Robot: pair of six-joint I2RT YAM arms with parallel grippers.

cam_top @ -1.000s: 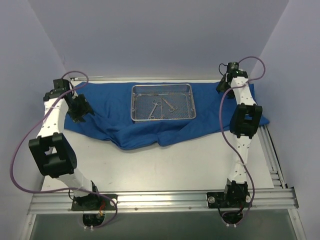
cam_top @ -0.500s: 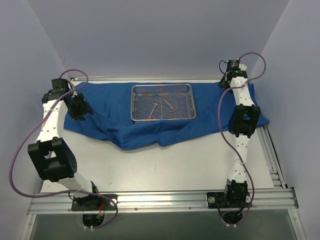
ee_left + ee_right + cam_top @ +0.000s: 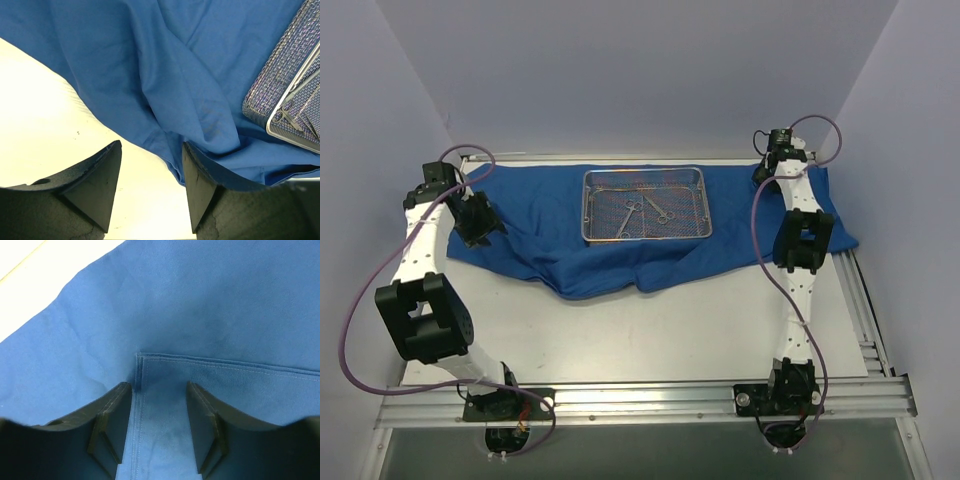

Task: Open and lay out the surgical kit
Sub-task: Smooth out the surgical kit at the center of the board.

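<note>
the blue cloth wrap [image 3: 610, 268] is lying opened across the far half of the table [image 3: 670, 330], bunched and rumpled along its near edge. the wire-mesh tray [image 3: 644, 175] is sitting on its middle, with the scissors and forceps [image 3: 633, 214] lying loose inside.

i am working the two ends. my left gripper [image 3: 152, 150] is hovering over the wrap's left end with its jaws standing apart and nothing between them; the cloth's near edge is running just past the tips, with bare table beside it. my right gripper [image 3: 159, 385] is hanging over the far right end, jaws apart too and gripping nothing, with a hemmed corner [image 3: 142, 360] folded over onto the wrap just ahead of them.

i am judging the step as flattening the wrap before the instruments come out, and it looks less than half done. to do it well i should be coming down until one finger is sliding under the hem and the other is pressing on top, taking only that one layer. then both ends should be drawn outward together and kept low, so the tray is not dragging or tipping. the left side needs a bite well inside the edge — a thin pinch at the very rim would likely slip.
</note>
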